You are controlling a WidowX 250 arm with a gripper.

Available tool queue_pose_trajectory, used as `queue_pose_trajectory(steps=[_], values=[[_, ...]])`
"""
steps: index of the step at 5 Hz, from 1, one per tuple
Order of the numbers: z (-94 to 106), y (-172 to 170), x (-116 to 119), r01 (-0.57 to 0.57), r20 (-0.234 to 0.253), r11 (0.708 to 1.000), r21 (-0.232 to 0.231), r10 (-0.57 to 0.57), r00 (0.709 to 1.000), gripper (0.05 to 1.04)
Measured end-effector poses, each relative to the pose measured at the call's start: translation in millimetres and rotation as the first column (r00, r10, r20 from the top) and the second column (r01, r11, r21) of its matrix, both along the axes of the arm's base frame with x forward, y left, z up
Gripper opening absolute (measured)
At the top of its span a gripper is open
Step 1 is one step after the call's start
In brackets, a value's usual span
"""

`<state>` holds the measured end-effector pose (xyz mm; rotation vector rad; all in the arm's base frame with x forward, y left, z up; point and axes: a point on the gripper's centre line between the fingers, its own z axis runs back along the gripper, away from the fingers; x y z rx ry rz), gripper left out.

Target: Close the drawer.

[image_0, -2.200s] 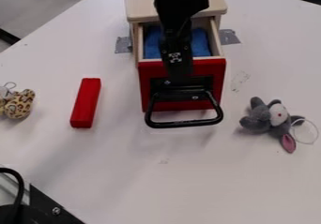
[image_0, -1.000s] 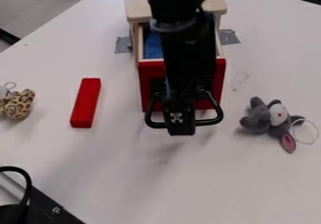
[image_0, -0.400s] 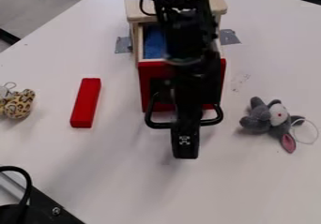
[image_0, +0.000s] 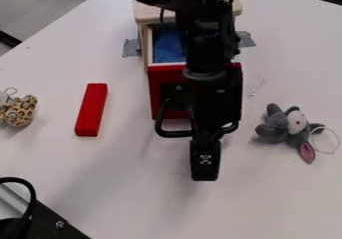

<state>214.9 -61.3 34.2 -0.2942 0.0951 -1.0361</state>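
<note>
Hanging just beyond the drawer's black handle (image_0: 175, 134), gripper (image_0: 205, 167); cannot tell whether apart or together; red-fronted drawer (image_0: 158, 85) standing open from wooden cabinet (image_0: 147, 14); red block (image_0: 91, 110) near the drawer.

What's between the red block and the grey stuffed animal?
In the camera view, the black handle of the open drawer lies between the red block and the grey stuffed animal, partly hidden by the robot arm.
</note>
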Motion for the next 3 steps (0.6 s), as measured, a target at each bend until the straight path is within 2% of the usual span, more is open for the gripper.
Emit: queue_pose_trajectory(steps=[2,3], values=[[-1.3,-2.9,-4.4,-0.027,-0.020,1.000,-0.015,0.026,0.999,1.000],[-2.5,0.6,-8.2,-0.018,0.004,1.000,0.000,0.018,1.000,1.000]])
